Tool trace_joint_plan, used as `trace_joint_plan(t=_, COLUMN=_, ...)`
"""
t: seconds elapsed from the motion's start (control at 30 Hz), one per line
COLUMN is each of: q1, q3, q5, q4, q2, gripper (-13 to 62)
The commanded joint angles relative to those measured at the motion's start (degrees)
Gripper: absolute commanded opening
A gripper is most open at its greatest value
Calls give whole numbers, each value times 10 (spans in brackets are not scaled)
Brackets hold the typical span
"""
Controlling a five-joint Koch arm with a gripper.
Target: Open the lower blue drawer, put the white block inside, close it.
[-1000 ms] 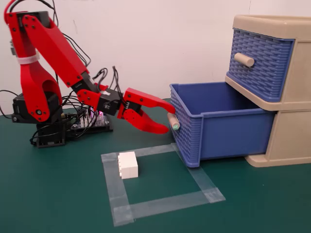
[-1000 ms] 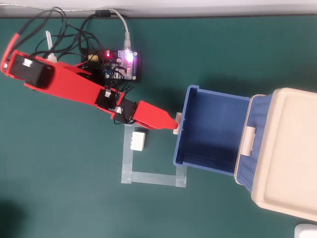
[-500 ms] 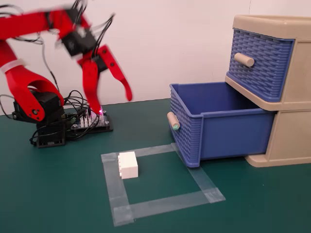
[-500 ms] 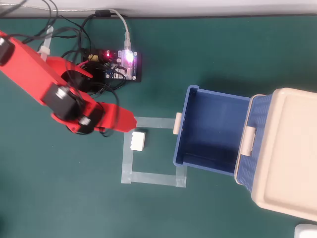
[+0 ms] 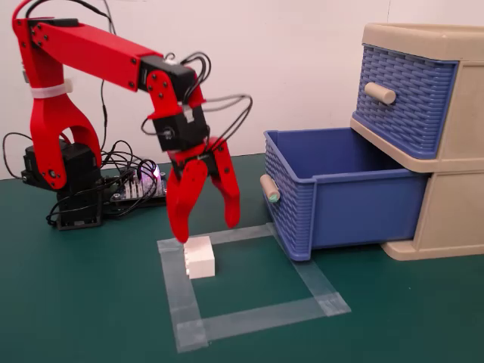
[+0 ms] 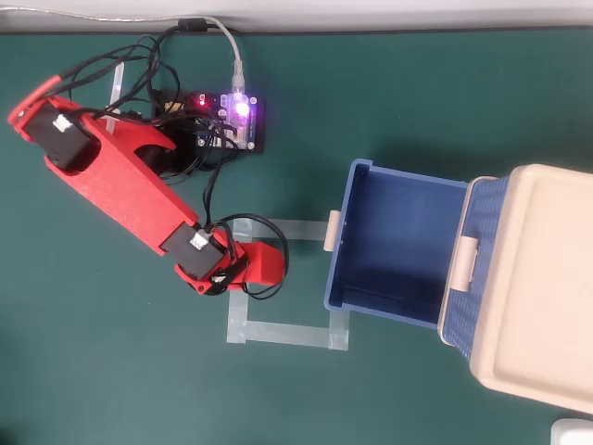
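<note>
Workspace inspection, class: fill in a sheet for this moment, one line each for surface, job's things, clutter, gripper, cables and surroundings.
Surface: dark green mat with a clear tape square.
Job's things: lower blue drawer pulled out and empty; white block inside the tape square, hidden under the arm in the overhead view.
Clutter: nothing seen.
Gripper: gripper open, pointing down over the block, jaws not closed on it.
Cables: black wires bundled round a lit circuit board by the arm's base.
Surroundings: beige cabinet, upper blue drawer shut, white wall behind.

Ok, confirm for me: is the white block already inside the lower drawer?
No, the white block sits on the table inside the tape square.
</note>
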Motion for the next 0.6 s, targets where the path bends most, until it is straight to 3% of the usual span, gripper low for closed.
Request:
trace_joint_plan(t=0.0, q1=1, q3=-1, q5=-2, q4=-3, q2=6, gripper=336)
trace_joint_plan(t=0.57, q1=18, q3=127, q5=4, q4=-143, q2=-5, gripper=334)
